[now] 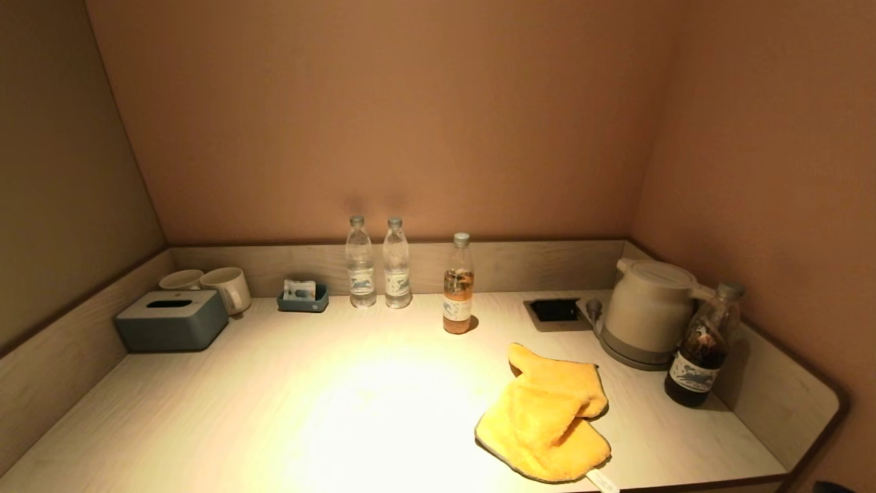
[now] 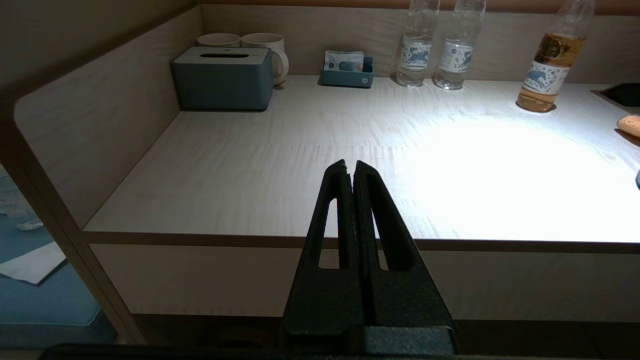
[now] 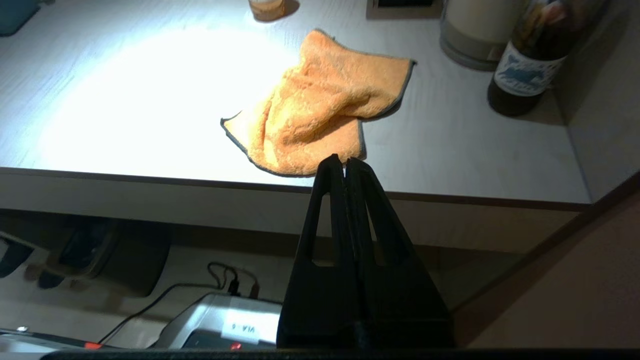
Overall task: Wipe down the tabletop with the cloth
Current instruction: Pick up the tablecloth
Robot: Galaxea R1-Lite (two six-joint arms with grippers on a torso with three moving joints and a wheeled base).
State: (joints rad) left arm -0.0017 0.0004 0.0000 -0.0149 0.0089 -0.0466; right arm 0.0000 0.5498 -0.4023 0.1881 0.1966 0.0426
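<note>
Progress: wiping not begun; cloth (image 1: 544, 414) lies crumpled on table (image 1: 342, 411).
End effectors: left end effector (image 2: 350, 167) and right end effector (image 3: 344, 164) closed, nothing held, short of table edge.

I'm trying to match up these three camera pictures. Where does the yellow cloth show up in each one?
Head view: the cloth lies crumpled at the tabletop's front right, just in front of the kettle.
Left wrist view: only an orange sliver peeks in at the picture's edge.
Right wrist view: it fills the middle, near the table's front edge.
Shared landmark: the amber drink bottle stands behind the cloth.
</note>
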